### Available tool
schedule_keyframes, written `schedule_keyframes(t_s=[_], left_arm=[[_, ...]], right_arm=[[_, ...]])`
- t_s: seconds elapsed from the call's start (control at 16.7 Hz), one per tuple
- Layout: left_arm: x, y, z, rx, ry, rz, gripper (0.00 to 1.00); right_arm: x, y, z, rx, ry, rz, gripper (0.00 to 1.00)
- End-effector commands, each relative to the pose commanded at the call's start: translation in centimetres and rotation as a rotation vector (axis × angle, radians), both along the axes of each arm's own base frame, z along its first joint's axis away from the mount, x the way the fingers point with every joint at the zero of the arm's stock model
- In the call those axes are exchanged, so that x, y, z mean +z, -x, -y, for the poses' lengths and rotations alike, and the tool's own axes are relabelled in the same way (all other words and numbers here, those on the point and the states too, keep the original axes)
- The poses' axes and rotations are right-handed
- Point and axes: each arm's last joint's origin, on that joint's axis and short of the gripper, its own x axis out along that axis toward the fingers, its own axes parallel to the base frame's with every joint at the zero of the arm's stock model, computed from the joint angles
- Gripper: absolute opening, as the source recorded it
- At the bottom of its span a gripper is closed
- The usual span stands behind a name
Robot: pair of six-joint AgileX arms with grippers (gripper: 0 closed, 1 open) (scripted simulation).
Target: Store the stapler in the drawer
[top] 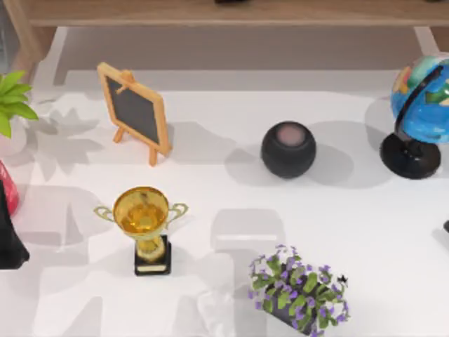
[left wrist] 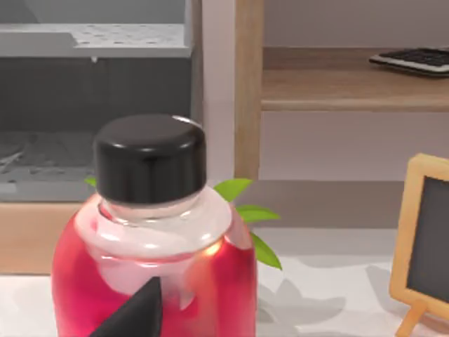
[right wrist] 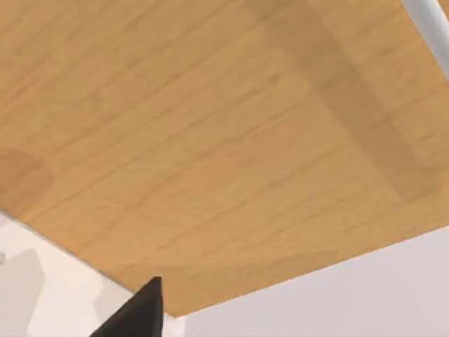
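Meanwhile, the left gripper (top: 8,239) sat at the worktop's (top: 224,196) left edge beside a red bottle (left wrist: 151,267); I cannot tell how its fingers stood.

White table (top: 365,232), bearing a small chalkboard easel (top: 135,111) at back left, a dark round speaker (top: 288,149) mid-back, a globe (top: 421,112) at the right edge. Nearer the front, a gold trophy (top: 144,226) left of centre and a purple-flowered plant (top: 300,293). At the left edge, a red bottle (left wrist: 154,267) beside a leafy plant (top: 14,98).
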Motion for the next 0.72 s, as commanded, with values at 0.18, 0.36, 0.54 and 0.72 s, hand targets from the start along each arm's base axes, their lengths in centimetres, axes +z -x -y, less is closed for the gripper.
schedule_keyframes(t_s=[0.18, 0.36, 0.54, 0.72], left_arm=[[0.0, 0.0, 0.0, 0.000, 0.000, 0.000, 1.00], [0.0, 0.0, 0.0, 0.000, 0.000, 0.000, 1.00], [0.0, 0.0, 0.0, 0.000, 0.000, 0.000, 1.00], [0.0, 0.0, 0.0, 0.000, 0.000, 0.000, 1.00]], right_arm=[[0.5, -1.2, -0.6, -0.105, -0.283, -0.150, 1.00], [1.4, -2.9, -3.3, -0.178, -0.515, -0.360, 1.00], [2.8, -4.5, -7.5, -0.219, -0.646, -0.611, 1.00], [4.6, -5.7, -12.4, -0.232, -0.661, -0.851, 1.00]])
